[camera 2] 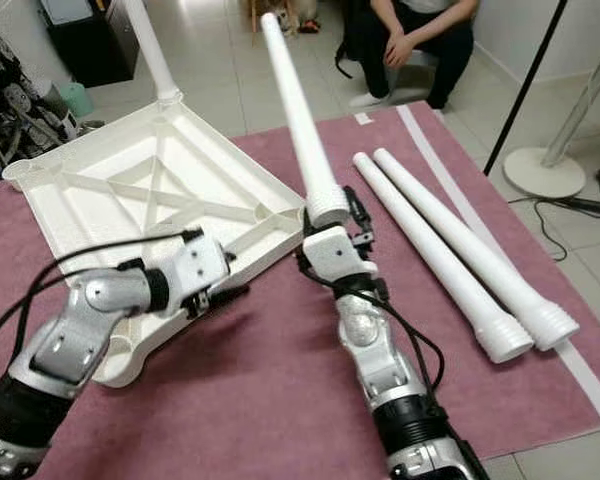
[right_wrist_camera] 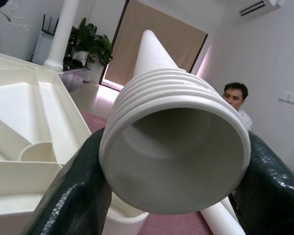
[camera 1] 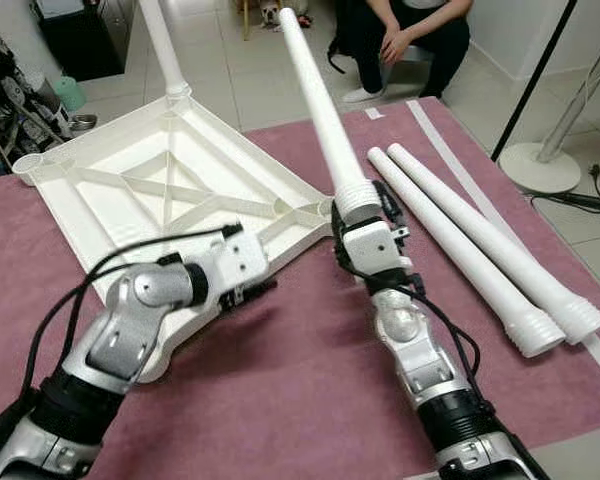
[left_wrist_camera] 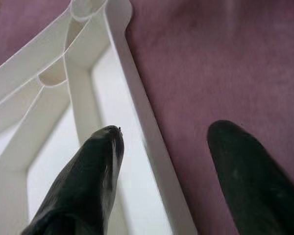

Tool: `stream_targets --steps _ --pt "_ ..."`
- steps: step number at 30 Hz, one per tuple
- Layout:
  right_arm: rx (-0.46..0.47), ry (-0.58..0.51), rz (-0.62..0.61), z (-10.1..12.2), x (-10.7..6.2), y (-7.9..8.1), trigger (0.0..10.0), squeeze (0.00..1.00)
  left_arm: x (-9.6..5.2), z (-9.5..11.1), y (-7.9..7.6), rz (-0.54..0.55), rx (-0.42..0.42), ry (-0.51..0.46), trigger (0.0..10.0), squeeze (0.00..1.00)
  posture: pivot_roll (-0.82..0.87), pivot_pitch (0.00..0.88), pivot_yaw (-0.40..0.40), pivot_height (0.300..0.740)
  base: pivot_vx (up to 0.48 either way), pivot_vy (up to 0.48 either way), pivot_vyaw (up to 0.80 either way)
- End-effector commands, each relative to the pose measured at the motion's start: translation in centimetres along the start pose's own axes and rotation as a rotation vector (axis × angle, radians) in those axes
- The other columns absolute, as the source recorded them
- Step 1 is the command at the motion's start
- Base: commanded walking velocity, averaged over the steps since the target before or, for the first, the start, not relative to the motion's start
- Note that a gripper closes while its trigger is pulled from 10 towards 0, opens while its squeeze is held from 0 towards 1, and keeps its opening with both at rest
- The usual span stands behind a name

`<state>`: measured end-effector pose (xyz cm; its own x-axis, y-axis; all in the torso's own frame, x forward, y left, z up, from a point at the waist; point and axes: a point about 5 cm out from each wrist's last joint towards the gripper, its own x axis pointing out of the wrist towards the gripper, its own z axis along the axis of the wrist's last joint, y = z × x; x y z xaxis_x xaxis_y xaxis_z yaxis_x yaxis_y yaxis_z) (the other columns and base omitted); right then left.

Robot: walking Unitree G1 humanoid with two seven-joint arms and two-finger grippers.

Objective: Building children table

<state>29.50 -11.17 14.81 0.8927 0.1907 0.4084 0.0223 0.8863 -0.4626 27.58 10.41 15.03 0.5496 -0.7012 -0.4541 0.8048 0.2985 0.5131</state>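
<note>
Basically four white tapered plastic legs: one screwed upright into the upturned white ribbed plastic tabletop (camera 1: 170, 185) at its 12 o'clock corner, two spare legs (camera 1: 480, 245) lying side by side at 3 o'clock on the mauve cloth (camera 1: 290, 400) (open room at 6 o'clock), one threaded-end leg (camera 1: 325, 120) pinched in the right gripper (camera 1: 365, 215). Left gripper (left_wrist_camera: 161, 161) spread, straddling the tabletop's rim.

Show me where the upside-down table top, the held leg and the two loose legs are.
table top (camera 1: 180, 180), left eye view, ribbed underside
held leg (camera 1: 315, 100), left eye view, mid shaft
loose legs (camera 1: 460, 235), left eye view, one shaft
</note>
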Motion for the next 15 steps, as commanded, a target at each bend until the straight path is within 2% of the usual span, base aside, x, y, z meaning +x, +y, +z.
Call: stream_targets --steps 1,2,3,4,5,8,12,13,15 --pt "0.001 -0.031 0.007 0.7 0.3 0.2 10.0 0.00 0.2 -0.5 -0.2 0.017 -0.015 0.028 10.0 0.00 -0.03 0.000 0.137 0.740 0.000 0.000 0.00" --pt "-0.018 -0.042 0.018 0.7 0.3 0.1 10.0 0.00 0.6 -0.2 0.3 0.070 -0.094 0.010 10.0 0.00 -0.03 0.000 0.137 0.740 0.000 0.000 0.00" --pt "-0.018 -0.042 0.018 0.7 0.3 0.1 10.0 0.00 0.6 -0.2 0.3 0.070 -0.094 0.010 10.0 0.00 -0.03 0.000 0.137 0.740 0.000 0.000 0.00" --pt "-0.069 -0.068 0.045 0.8 0.1 0.1 10.0 0.00 0.8 0.6 2.0 0.183 -0.264 -0.046 10.0 0.00 -0.04 0.000 0.137 0.740 0.000 0.000 0.00" --pt "-0.097 -0.084 0.058 0.8 0.0 0.0 10.0 0.00 0.8 1.1 2.9 0.231 -0.326 -0.077 10.0 0.00 -0.04 0.000 0.137 0.740 0.000 0.000 0.00" --pt "-0.114 -0.093 0.066 0.8 0.0 0.0 10.0 0.00 0.7 1.4 3.3 0.256 -0.359 -0.095 10.0 0.00 -0.04 0.000 0.137 0.740 0.000 0.000 0.00" --pt "-0.235 -0.153 0.132 0.5 -0.5 -0.5 10.0 0.00 0.1 2.3 6.8 0.432 -0.573 -0.159 10.0 0.00 -0.04 0.000 0.137 0.740 0.000 0.000 0.00" --pt "-0.235 -0.153 0.132 0.5 -0.5 -0.5 10.0 0.00 0.1 2.3 6.8 0.432 -0.573 -0.159 10.0 0.00 -0.04 0.000 0.137 0.740 0.000 0.000 0.00" --pt "-0.288 -0.182 0.167 0.3 -0.6 -0.7 10.0 0.00 -0.1 2.8 8.3 0.487 -0.690 -0.203 10.0 0.00 -0.04 0.000 0.139 0.740 0.000 0.000 0.00"
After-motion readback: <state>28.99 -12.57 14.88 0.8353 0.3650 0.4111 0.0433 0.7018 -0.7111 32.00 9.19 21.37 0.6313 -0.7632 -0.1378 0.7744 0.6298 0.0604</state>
